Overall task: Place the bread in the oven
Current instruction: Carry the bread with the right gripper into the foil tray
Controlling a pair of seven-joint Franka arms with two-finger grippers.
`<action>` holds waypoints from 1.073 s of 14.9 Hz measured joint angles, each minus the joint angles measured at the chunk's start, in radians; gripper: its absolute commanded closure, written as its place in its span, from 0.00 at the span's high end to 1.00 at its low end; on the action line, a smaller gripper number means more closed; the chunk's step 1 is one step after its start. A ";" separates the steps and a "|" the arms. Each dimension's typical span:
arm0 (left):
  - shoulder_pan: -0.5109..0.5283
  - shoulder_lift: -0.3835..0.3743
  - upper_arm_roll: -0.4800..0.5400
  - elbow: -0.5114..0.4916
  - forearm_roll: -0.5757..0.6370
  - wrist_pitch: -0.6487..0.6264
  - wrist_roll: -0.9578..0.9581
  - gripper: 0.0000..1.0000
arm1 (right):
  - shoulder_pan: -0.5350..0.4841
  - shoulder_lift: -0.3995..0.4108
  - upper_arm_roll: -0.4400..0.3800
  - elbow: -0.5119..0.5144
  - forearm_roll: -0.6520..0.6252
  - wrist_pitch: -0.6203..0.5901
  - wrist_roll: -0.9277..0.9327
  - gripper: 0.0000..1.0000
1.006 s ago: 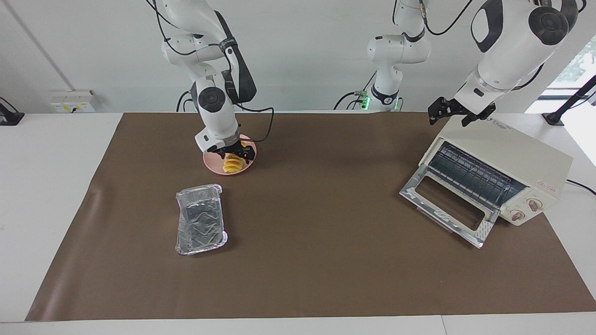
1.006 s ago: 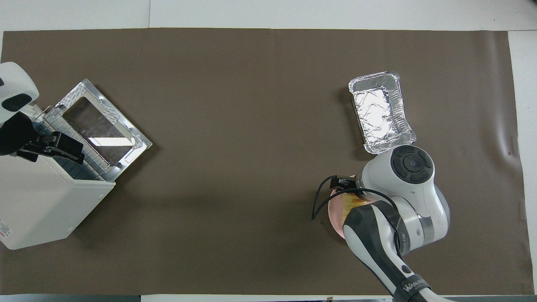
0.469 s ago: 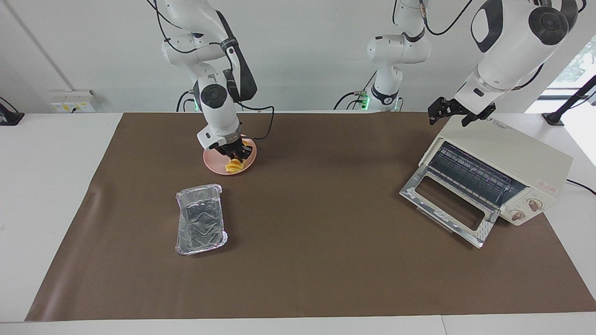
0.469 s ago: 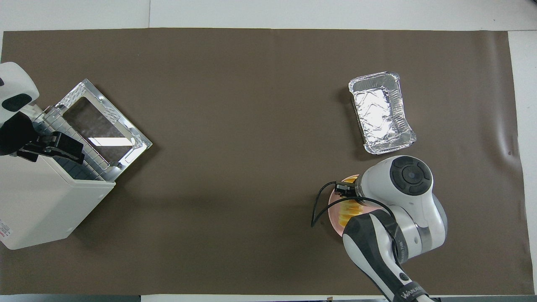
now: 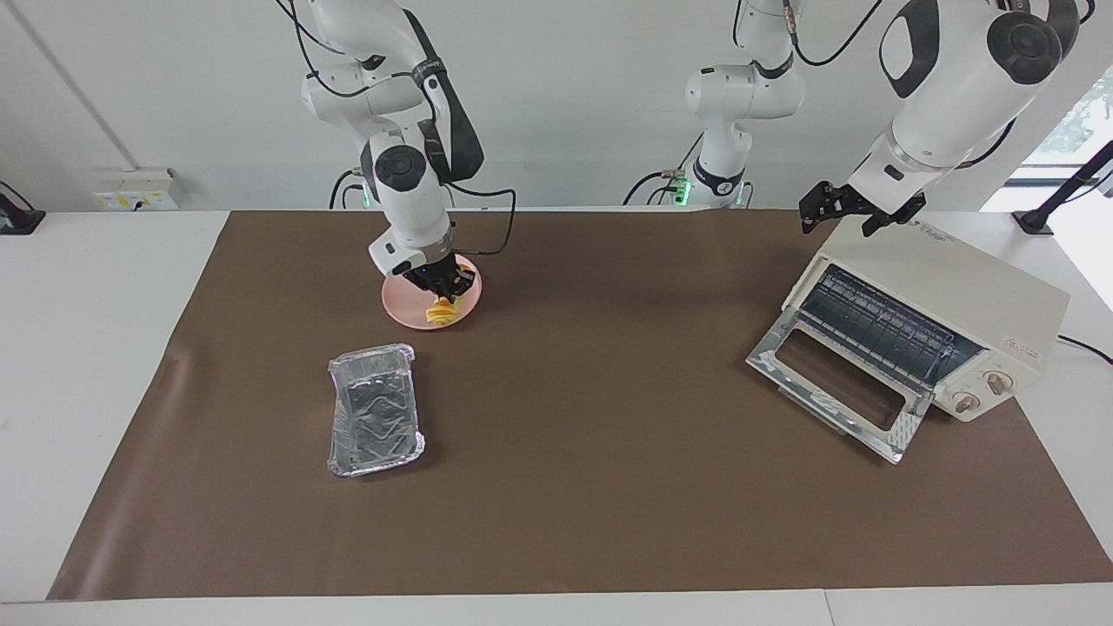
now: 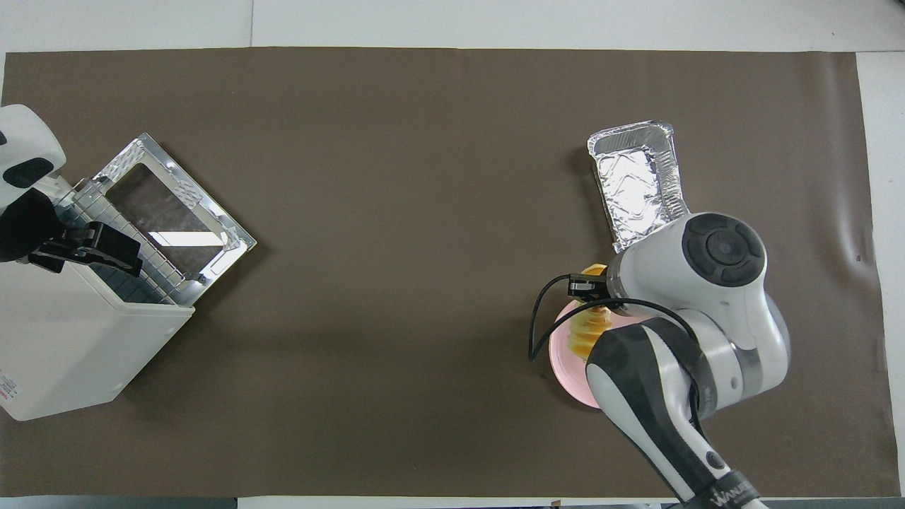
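Over the pink plate, toward the right arm's end of the table, my right gripper has its fingers clenched on the upper end of the bread, and the loaf hangs below them with its lower end at or just above the plate; I cannot tell whether it is clear of the surface. From overhead the bread shows as a ridged yellow-orange piece partly hidden under the wrist. I judge it light and somewhat soft, so a firm squeeze across the slice-like ridges may dent it, while the ridges themselves should keep it from slipping. Held by one end it may swing or tilt on the way, so I would rather carry it slowly than regrip. The foil tray lies farther from the robots than the plate. The oven stands at the left arm's end of the table with its glass door dropped open and the wire rack exposed. My left gripper waits over the oven's top edge, nearer the robots; I read its fingers as apart and holding nothing.
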 measured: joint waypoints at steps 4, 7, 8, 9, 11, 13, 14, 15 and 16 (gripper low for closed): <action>0.000 0.000 0.000 0.000 0.000 0.000 0.000 1.00 | -0.117 0.106 -0.009 0.226 -0.001 -0.048 -0.285 0.00; 0.000 0.000 0.000 0.000 0.000 0.000 0.000 1.00 | -0.131 0.189 -0.010 0.336 -0.065 -0.047 -0.390 0.00; 0.000 0.000 0.000 0.000 0.000 0.000 0.000 1.00 | -0.130 0.218 -0.007 0.374 -0.085 -0.048 -0.406 0.00; 0.000 0.000 0.000 0.000 0.000 0.000 0.000 1.00 | -0.129 0.246 -0.005 0.399 -0.092 -0.048 -0.431 0.00; 0.000 0.000 0.000 0.000 0.000 0.000 0.000 1.00 | -0.129 0.296 -0.005 0.415 -0.096 -0.038 -0.490 0.00; 0.000 0.000 0.000 0.000 0.000 0.000 0.000 1.00 | -0.129 0.342 -0.005 0.416 -0.096 -0.011 -0.529 0.00; 0.000 0.000 0.000 0.000 0.000 0.000 0.000 1.00 | -0.129 0.364 -0.004 0.416 -0.096 0.011 -0.536 0.00; 0.000 0.000 0.000 0.000 0.000 0.000 0.000 1.00 | -0.128 0.383 -0.004 0.415 -0.096 0.033 -0.538 0.00; 0.000 0.000 0.000 0.000 0.000 0.000 0.000 1.00 | -0.128 0.400 -0.004 0.413 -0.096 0.057 -0.538 0.00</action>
